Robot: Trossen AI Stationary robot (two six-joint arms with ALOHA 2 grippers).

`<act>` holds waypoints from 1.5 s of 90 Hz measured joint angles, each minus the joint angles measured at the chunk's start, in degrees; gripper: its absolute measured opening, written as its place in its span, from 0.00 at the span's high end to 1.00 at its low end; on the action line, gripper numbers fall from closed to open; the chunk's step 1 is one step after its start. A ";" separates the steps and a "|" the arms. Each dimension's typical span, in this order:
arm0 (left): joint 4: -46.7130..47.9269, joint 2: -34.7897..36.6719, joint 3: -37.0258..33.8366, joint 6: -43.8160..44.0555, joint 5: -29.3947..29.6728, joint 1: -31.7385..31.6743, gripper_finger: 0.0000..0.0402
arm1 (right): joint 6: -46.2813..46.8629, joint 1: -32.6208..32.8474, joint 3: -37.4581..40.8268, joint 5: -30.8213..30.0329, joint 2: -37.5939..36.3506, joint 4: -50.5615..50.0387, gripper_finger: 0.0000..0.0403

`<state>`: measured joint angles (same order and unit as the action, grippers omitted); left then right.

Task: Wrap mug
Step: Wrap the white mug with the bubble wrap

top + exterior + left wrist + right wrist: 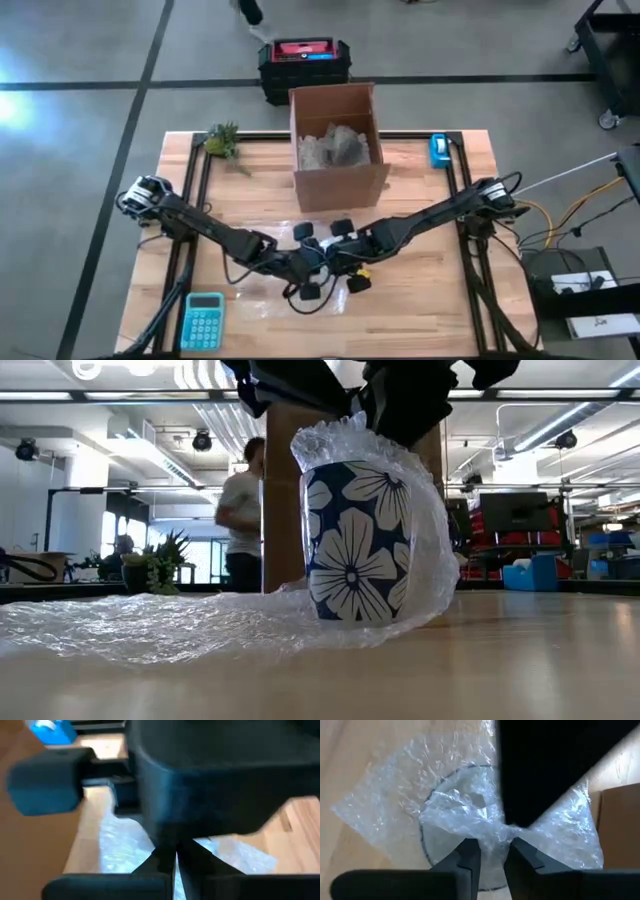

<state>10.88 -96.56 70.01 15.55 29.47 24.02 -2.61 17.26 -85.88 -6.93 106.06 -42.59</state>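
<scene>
From above, I have both arms reaching in to meet at the near middle of the worktop (420,200). The left tool (303,268) and right tool (345,262) are bunched close together over the mug, which they hide here. A cardboard box (338,148) with crumpled packing stands behind them, and a teal calculator (203,320) lies at the near left corner.

At table height, the mug (358,540), blue with white flowers, stands upright on the worktop. The bubble wrap (180,625) is drawn up its right side and over the rim, while a long tail lies flat to the left. A person stands in the room behind.

Through the left wrist, that tool's fingers (150,865) look pressed together over the wrap.

Through the right wrist, the fingers (468,862) stand slightly apart beside a gathered bunch of wrap above the mug's mouth.

I judge the wrap about half done: one side is covered, and the front and the loose tail remain.
</scene>
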 joint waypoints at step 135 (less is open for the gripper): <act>-2.17 -7.33 -0.51 0.44 -3.25 -1.25 1.00 | 2.00 -1.54 10.07 -11.88 -8.11 -0.13 0.75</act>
<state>8.71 -103.90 69.49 15.99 26.23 22.76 -0.61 15.71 -75.81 -18.81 97.95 -42.71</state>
